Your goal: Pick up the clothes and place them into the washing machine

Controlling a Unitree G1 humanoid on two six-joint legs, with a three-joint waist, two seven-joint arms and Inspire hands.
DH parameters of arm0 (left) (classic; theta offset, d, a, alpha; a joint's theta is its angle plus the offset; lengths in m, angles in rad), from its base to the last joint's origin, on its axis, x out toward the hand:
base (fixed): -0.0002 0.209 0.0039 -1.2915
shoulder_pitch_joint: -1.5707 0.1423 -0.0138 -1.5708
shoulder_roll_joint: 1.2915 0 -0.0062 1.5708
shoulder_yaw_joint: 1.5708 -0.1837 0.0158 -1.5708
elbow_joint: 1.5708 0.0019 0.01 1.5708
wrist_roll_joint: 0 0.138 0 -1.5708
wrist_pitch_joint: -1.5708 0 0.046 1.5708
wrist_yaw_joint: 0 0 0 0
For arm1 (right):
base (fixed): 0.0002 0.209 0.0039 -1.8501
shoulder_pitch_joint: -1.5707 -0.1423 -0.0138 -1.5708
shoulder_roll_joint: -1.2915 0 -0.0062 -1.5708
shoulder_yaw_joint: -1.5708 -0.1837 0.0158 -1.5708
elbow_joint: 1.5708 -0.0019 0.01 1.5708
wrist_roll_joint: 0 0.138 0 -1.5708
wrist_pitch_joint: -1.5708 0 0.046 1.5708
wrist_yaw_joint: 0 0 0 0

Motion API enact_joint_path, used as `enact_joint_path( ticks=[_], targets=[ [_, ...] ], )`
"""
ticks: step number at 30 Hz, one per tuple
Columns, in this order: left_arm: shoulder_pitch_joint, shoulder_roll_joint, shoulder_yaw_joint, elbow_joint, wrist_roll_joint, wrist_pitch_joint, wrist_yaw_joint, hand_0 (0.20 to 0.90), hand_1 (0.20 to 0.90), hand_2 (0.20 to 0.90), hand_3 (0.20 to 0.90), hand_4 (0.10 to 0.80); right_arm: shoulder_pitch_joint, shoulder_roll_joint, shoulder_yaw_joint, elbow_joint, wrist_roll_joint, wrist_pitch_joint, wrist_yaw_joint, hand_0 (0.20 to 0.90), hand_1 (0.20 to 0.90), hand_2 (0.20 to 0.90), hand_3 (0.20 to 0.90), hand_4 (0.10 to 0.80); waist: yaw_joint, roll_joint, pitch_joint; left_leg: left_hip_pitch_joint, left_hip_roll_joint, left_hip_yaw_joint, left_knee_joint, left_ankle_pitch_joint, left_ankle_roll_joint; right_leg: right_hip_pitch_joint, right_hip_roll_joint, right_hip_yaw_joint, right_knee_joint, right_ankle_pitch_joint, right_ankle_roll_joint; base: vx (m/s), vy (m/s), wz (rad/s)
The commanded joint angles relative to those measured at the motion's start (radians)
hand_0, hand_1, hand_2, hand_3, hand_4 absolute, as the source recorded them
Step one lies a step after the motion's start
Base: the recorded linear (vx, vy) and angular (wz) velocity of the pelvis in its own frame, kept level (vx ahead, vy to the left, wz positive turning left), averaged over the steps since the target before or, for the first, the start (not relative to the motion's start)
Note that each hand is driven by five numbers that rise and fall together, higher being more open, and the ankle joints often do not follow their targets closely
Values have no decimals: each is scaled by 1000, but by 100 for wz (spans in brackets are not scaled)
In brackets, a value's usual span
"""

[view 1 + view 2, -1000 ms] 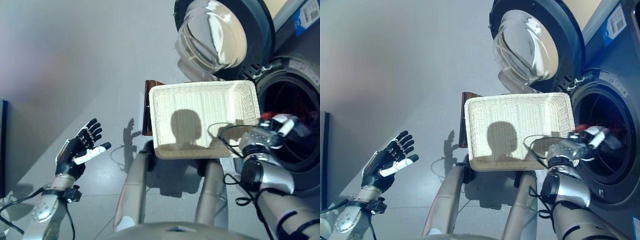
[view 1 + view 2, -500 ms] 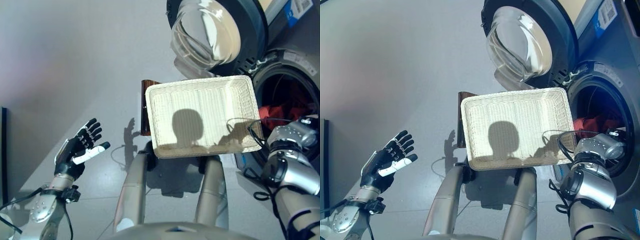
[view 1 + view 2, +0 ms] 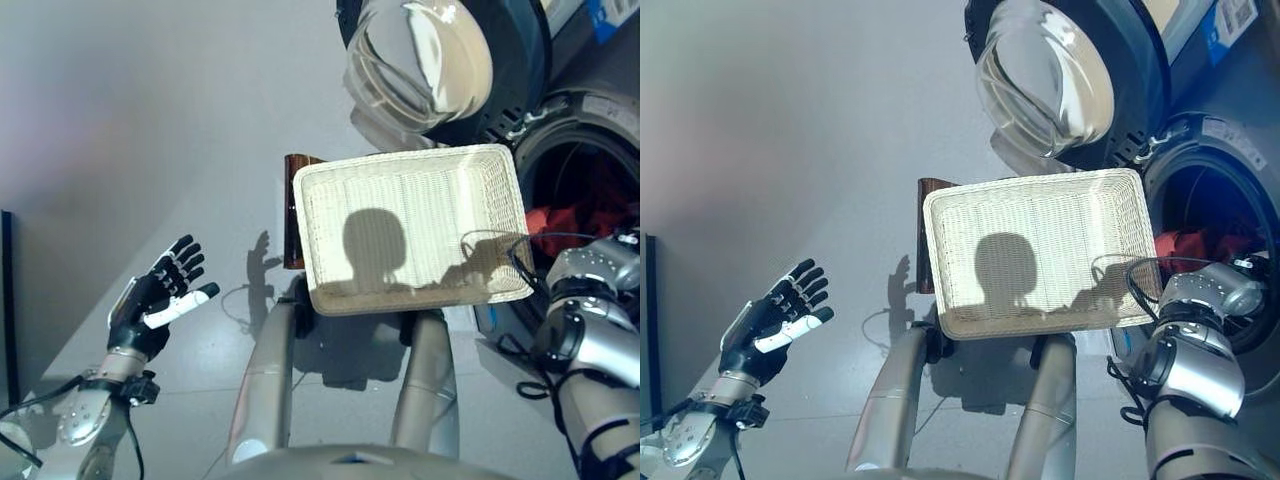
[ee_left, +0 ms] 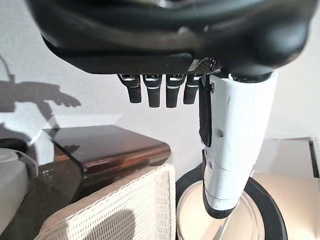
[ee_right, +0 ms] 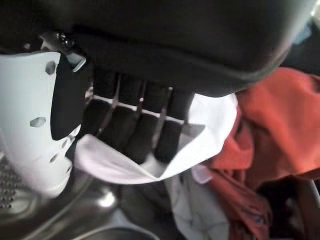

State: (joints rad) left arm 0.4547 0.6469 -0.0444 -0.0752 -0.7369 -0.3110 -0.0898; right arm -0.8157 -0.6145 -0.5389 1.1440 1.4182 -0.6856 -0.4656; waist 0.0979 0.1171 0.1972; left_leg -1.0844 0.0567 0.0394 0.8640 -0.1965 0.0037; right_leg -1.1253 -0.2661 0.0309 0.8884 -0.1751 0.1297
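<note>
Standing at the right edge, the washing machine (image 3: 1225, 150) has its round glass door (image 3: 1050, 80) swung open over the grey floor (image 3: 150, 120), which lies wide and bare to the left. An empty white wicker basket (image 3: 410, 225) sits just beside the drum opening, its right rim near the right arm, with a dark brown block (image 3: 292, 215) behind its left rim. Inside the drum lie red clothes (image 5: 272, 130) and a white cloth (image 5: 205, 135). The right hand (image 5: 145, 120) is in the drum, fingers and thumb curled round a fold of the white cloth. The left hand (image 3: 160, 295) hangs well apart at lower left, fingers straight, holding nothing.
</note>
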Motion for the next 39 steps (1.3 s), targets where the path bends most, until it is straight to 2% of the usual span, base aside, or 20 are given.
enact_joint_path(
  ticks=[1,4,5,7,11,13,14,16,19,20,21,24,25,27,31,39],
  targets=[
    [11,28,84,-50,-24,-77,10,900,900,900,900,800,-18,-116,80,-37,-93,-87,6,900,900,900,900,800,-14,-6,-57,7,53,-44,-224,133,-74,-10,-12,15,-52,17,-9,0,0,0],
    [19,33,88,-54,-27,-77,7,900,900,900,900,800,-23,-108,87,-32,-92,-83,9,900,900,900,900,800,-13,-8,-57,9,53,-43,-223,128,-74,-7,-12,15,-52,14,-9,-9,8,0],
    [21,36,87,-54,-29,-78,7,900,900,900,900,800,-23,-105,92,-30,-94,-79,9,900,900,900,900,800,-12,-8,-50,2,54,-41,-226,147,-70,-14,-12,14,-56,33,-13,0,0,0],
    [23,34,90,-53,-33,-78,4,900,900,900,900,800,-20,-96,100,-31,-103,-70,15,900,900,900,900,800,-12,-11,-54,10,54,-43,-224,128,-73,-6,-11,16,-53,16,-8,44,1,1],
    [31,39,90,-58,-38,-86,-6,900,900,900,900,800,-9,-86,145,-31,-164,-19,27,900,900,900,900,800,-11,-18,-44,8,56,-43,-230,150,-68,-2,-13,9,-68,41,-11,-37,18,0],
    [32,47,90,-60,-39,-88,-11,900,900,900,900,800,-3,-84,181,-11,-205,16,32,900,900,900,900,800,-9,-27,-47,19,55,-46,-228,130,-72,12,-15,9,-70,27,-5,47,1,-1],
    [34,47,88,-62,-42,-89,-14,900,900,900,900,800,-2,-83,198,-11,-218,35,37,900,900,900,900,800,-10,-29,-38,14,55,-43,-231,152,-67,8,-15,7,-79,50,-9,0,0,0],
    [35,50,87,-59,-44,-91,-22,900,900,900,900,800,11,-67,244,-11,-254,70,65,900,900,900,900,800,-12,-38,-40,33,54,-47,-234,125,-70,29,-14,9,-81,28,-2,54,1,1],
    [35,48,83,-55,-48,-93,-28,900,900,900,900,800,27,-47,271,-27,-285,94,81,900,900,900,900,800,-15,-47,-36,44,56,-48,-238,127,-69,47,-16,5,-94,32,-1,19,13,-1],
    [31,45,77,-49,-49,-92,-31,900,900,900,900,800,41,-16,288,-39,-301,104,93,900,900,900,900,800,-16,-58,-38,59,54,-49,-247,125,-68,67,-15,-2,-110,34,1,-56,24,-7],
    [32,42,76,-46,-48,-94,-33,900,900,900,900,800,48,-2,285,-48,-307,103,94,900,900,900,900,800,-16,-60,-32,65,52,-45,-265,157,-62,75,-14,-10,-132,66,-3,-54,26,-5],
    [26,35,69,-33,-40,-91,-35,900,900,900,900,800,66,55,293,-75,-327,103,98,900,900,900,900,800,-13,-73,-32,113,44,-47,-301,164,-62,135,-14,-27,-185,80,2,57,6,-3],
    [25,34,66,-25,-37,-91,-36,900,900,900,900,800,73,70,301,-79,-344,107,95,900,900,900,900,800,-12,-78,-37,142,41,-51,-312,141,-66,172,-15,-33,-202,59,9,79,1,-2],
    [23,27,65,-16,-24,-92,-35,900,900,900,900,800,97,102,322,-99,-382,123,94,900,900,900,900,800,-8,-85,-33,178,33,-54,-353,180,-61,215,-13,-47,-250,98,8,58,7,2],
    [15,3,55,16,1,-91,-29,900,900,900,900,800,142,154,355,-115,-477,153,65,900,900,900,900,800,-6,-100,-31,272,26,-62,-409,188,-59,329,-14,-76,-331,117,19,124,-6,3],
    [4,-31,56,65,50,-90,-25,900,900,900,900,800,232,238,397,-146,-554,193,88,900,900,900,900,800,-10,-117,-3,439,24,-70,-511,211,-61,528,-6,-122,-474,151,33,106,-5,2]
  ],
)
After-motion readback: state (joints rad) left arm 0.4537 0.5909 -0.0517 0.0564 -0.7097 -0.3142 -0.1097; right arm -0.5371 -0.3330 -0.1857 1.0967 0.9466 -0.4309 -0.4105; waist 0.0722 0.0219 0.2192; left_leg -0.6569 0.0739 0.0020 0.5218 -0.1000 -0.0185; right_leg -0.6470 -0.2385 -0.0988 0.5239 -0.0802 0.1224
